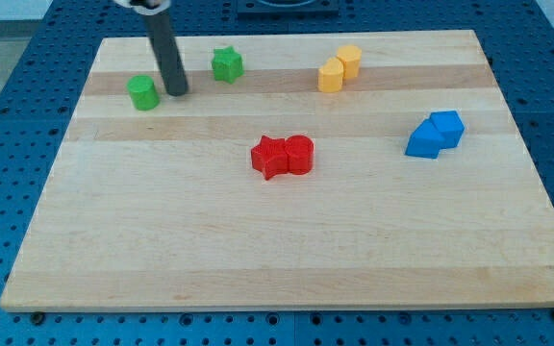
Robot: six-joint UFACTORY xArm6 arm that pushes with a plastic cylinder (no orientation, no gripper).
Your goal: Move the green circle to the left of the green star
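Observation:
The green circle sits near the view's top left on the wooden board. The green star lies further right and slightly higher. My tip stands on the board just right of the green circle, close to it, and to the lower left of the green star. The dark rod rises from the tip toward the view's top.
Two yellow blocks touch each other at the top, right of centre. A red star and a red round block touch at the middle. Two blue blocks sit together at the right.

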